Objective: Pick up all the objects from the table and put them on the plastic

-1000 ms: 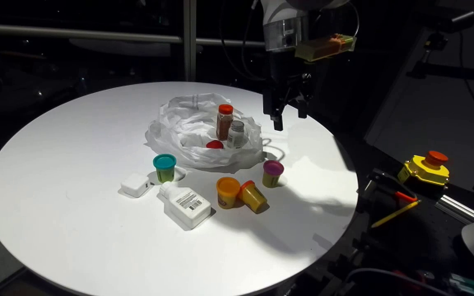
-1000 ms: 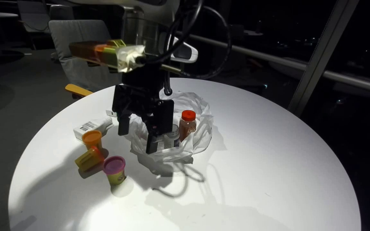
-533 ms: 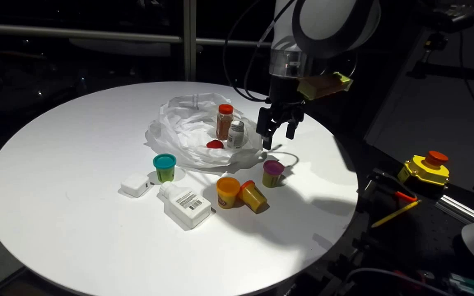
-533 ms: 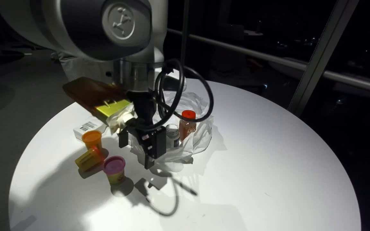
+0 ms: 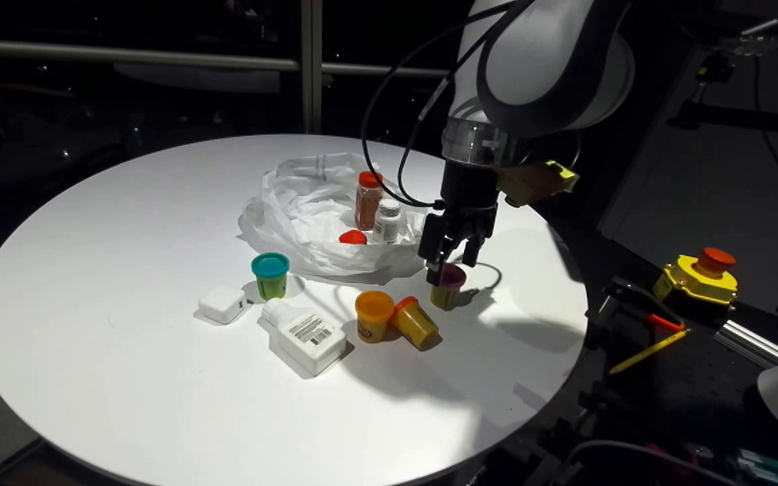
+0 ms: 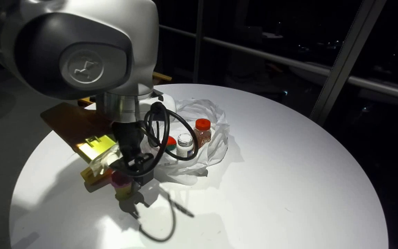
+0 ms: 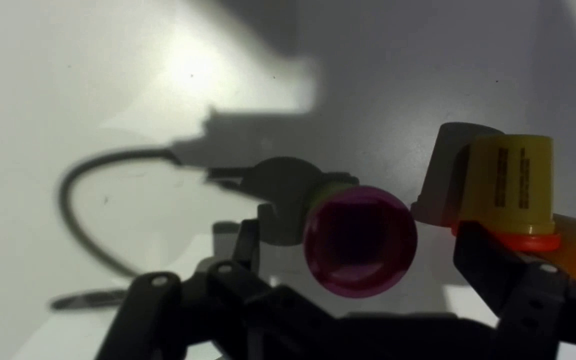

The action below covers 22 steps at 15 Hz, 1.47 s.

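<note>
One purple-lidded cup stands beneath the spread hand, right of the plastic in an exterior view.

In an exterior view you look slantwise down, from some way off, at the gripper; the round table is seen nearly whole below it, a metal post stands beyond, and the plastic appears to the left of the gripper. In an exterior view where the arm stands large in front, you are nearer, also looking down, and the plastic appears beyond the gripper, to the right. Both exterior views share the plastic and the purple cup. In the wrist view you face down from close above the fingers, and this cup shows between them
</note>
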### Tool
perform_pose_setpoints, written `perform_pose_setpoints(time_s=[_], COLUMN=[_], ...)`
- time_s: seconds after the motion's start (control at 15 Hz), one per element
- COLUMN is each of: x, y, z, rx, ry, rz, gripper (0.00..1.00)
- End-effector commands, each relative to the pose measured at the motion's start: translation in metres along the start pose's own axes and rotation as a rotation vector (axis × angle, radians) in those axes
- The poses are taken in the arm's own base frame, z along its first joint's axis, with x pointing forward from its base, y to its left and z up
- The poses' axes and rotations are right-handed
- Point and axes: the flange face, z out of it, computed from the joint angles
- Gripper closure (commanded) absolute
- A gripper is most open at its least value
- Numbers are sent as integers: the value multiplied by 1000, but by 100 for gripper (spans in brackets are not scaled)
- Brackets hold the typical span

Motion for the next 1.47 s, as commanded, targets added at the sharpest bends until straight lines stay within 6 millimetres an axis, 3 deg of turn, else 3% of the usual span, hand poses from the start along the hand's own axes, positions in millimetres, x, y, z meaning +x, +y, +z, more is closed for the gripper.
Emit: perform_pose_setpoints(time_s=[0.0, 0.13, 0.4, 0.53, 0.73, 1.0, 1.27, 1.4], x=[-3, 1, 3, 0, -3, 8, 51, 77], y=[3, 6, 12, 10, 0, -30, -51, -53], z=[3, 6, 12, 3, -22, -70, -114, -124], rx=[24, 22, 5, -14, -100, -159, -118, -98], ry=[31, 44, 52, 40, 38, 13, 88, 123], rz=[-10, -5, 6, 26, 82, 114, 118, 107], gripper=[0, 27, 58, 72, 72, 72, 72, 72])
